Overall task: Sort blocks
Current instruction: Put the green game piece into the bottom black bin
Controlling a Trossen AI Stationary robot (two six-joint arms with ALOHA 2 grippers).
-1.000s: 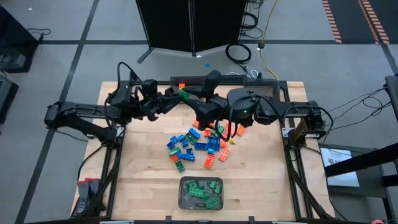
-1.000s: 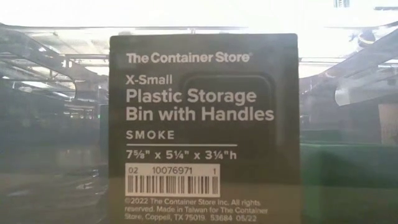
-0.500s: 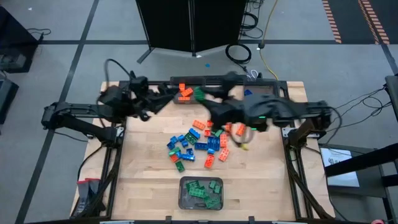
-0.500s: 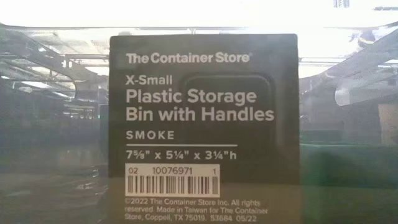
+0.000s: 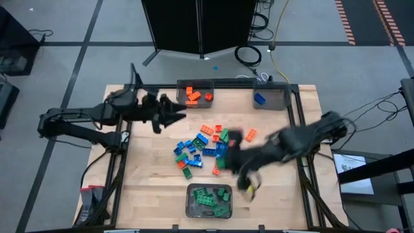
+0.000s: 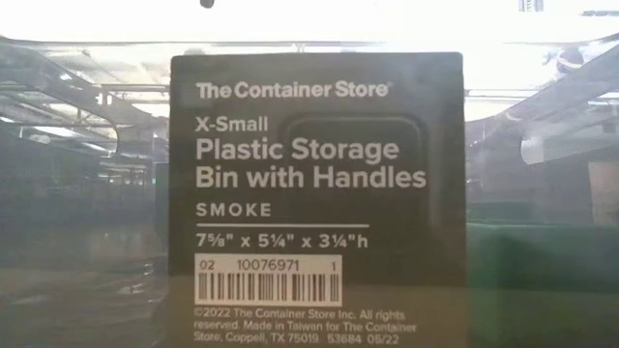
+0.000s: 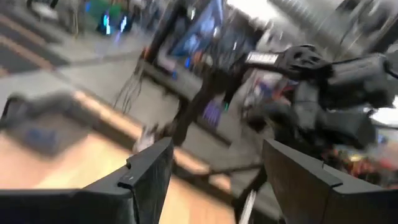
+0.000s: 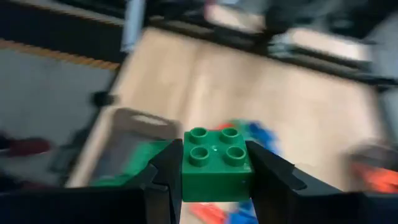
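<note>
low view blocked by bin label (image 6: 316, 193)

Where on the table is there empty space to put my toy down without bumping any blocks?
Bare wood lies at the near left corner, between the bin of green blocks and the table edge, and under the left gripper. The middle is crowded with loose blocks, and the right gripper, holding a green block, hangs beside the green bin.

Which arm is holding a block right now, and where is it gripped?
The right gripper pinches a green block by its two opposite side walls, studs up. The left gripper is open and empty.
</note>
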